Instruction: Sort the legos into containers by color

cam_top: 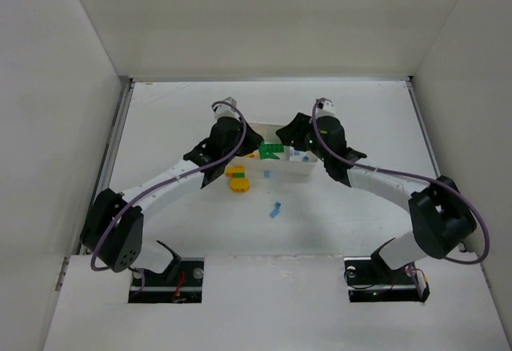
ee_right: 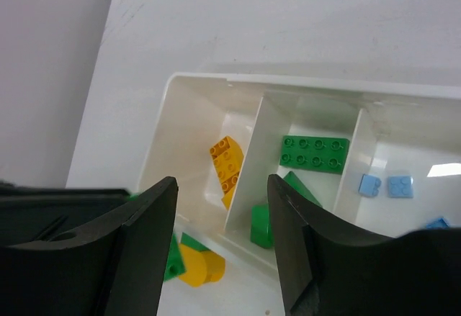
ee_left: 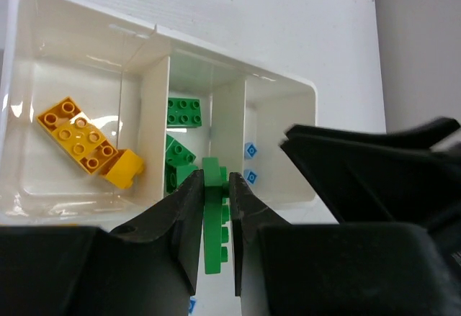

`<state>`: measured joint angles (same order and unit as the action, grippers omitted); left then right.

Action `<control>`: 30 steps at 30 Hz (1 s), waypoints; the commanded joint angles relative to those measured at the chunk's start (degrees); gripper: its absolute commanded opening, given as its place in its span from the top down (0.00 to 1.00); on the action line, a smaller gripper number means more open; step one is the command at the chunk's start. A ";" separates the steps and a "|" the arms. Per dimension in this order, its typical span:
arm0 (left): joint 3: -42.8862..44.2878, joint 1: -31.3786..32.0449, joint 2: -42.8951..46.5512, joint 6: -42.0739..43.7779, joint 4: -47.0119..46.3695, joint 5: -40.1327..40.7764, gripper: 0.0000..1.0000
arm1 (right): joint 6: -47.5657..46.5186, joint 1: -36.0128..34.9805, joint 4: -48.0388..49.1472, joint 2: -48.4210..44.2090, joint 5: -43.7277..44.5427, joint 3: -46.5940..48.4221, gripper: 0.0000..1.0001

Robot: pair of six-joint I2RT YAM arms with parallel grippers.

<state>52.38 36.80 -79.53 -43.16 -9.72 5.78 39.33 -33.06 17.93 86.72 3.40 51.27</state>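
Observation:
The white tray (ee_left: 306, 89) has three containers: yellow-orange legos (ee_left: 79, 137) in the left one, green legos (ee_left: 184, 111) in the middle, tiny light blue legos (ee_left: 251, 150) in the right. My left gripper (ee_left: 216, 186) is shut on a flat green lego (ee_left: 213, 229), held edge-up just before the tray's near wall. Over the green container hangs my right gripper (ee_right: 222, 208), open with nothing between its fingers. A green lego (ee_right: 261, 226) lies in the middle container beneath it. Both grippers meet over the tray (cam_top: 298, 172) in the top view.
On the table in front of the tray lie a yellow-orange lego (cam_top: 238, 181) and two light blue legos (cam_top: 275, 209) (cam_top: 267, 175). The right arm's black body (ee_left: 374, 172) crowds the left wrist view. White walls enclose the table on three sides.

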 commanded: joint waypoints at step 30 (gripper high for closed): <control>3.28 0.60 -3.82 8.27 -3.91 9.86 0.44 | -10.50 -23.31 -3.52 -14.06 6.53 -13.31 0.21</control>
<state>59.42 38.44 -90.91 -34.39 -14.59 12.58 32.03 -53.17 13.26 68.47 8.95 33.34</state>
